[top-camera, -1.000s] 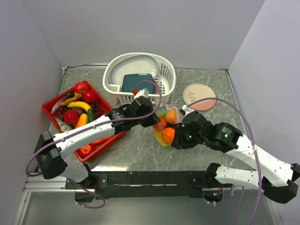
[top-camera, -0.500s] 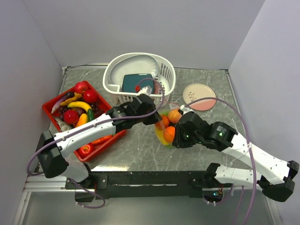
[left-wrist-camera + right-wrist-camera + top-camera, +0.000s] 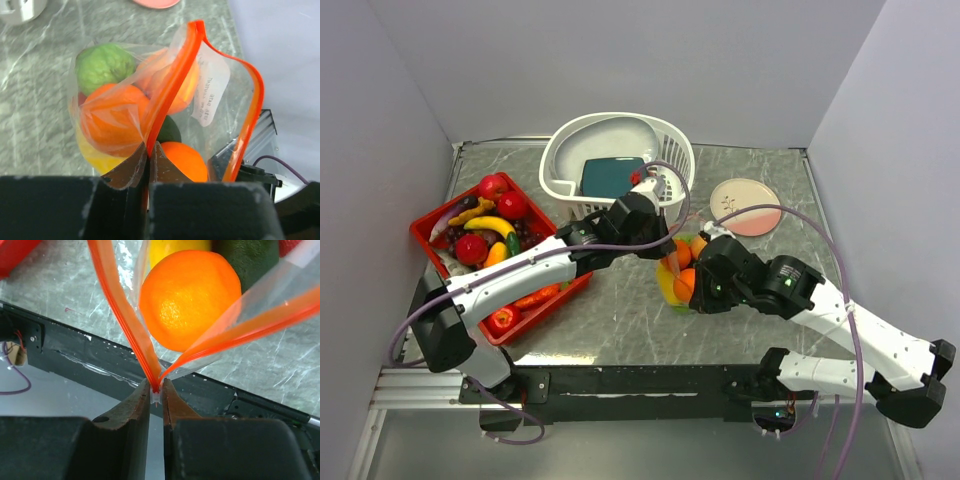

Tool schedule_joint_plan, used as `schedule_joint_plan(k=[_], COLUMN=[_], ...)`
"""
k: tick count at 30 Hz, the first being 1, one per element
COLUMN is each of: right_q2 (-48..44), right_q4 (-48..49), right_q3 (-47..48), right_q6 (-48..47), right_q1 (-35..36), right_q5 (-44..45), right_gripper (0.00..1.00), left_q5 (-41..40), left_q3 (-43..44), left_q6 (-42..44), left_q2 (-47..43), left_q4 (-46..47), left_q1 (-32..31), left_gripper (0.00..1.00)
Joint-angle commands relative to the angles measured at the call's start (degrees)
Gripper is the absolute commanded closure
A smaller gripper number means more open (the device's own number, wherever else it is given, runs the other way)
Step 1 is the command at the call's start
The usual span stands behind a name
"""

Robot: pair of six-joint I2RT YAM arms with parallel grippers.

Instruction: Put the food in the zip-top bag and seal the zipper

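Note:
The zip-top bag (image 3: 678, 278) stands between my two grippers, holding oranges (image 3: 112, 120), a green fruit (image 3: 104, 65) and a yellow lemon (image 3: 95, 155). Its zipper (image 3: 172, 80) is an orange-red strip, and the two sides gape apart, so the mouth is open. My left gripper (image 3: 667, 252) (image 3: 150, 146) is shut on one side of the zipper. My right gripper (image 3: 692, 296) (image 3: 156, 389) is shut on the zipper's end corner, where the two strips meet in a V below an orange (image 3: 190, 300). More food, including a banana (image 3: 490, 224) and red apples (image 3: 493, 186), lies in the red tray.
The red tray (image 3: 423, 228) sits at the left. A white slotted basket (image 3: 560, 160) with a teal slab (image 3: 610, 175) stands at the back centre. A pink plate (image 3: 745, 205) lies at the back right. The table's near edge and black rail run just below the bag.
My left gripper has moved right and away from the arm bases along the zipper. The bag has shifted a little to the right. My right gripper has closed on the corner.

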Motion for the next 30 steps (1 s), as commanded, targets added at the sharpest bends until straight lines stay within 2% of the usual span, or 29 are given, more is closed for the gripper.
schedule_joint_plan(k=[1,2,3,5,6,26,30], right_q2=[0.75,0.84,0.84,0.75,0.66,0.4,0.57], right_q4=[-0.52,-0.52,-0.52,-0.43,-0.43,-1.84,-1.66], right_q3=[2.0,2.0,2.18,2.53,2.62,3.94,3.67], right_q6=[0.19,0.1,-0.16,-0.25,-0.34,-0.78,-0.78], right_q1=[-2.64,-3.25,-3.34,-3.61,-3.78,-6.24,-6.33], right_q5=[-2.61,-2.96,-3.14,-3.06,-2.79,-2.88,-3.58], right_gripper=[0.96,0.92,0.83,0.77,0.71,0.68,0.76], left_q5=[3.16,3.16,3.77,3.77,3.77,3.77,3.77], left_q3=[1.54,1.63,2.15,2.42,2.5,2.94,2.77], left_q6=[4.1,4.37,4.46,4.63,4.63,5.07,5.34], left_q2=[-0.17,0.01,0.53,0.71,0.89,2.29,2.21], left_q4=[8.37,8.29,7.94,7.33,7.24,6.71,6.97], left_q1=[-0.35,-0.43,-0.43,-0.43,-0.43,-0.43,-0.52], left_gripper=[0.91,0.91,0.92,0.92,0.92,0.94,0.93])
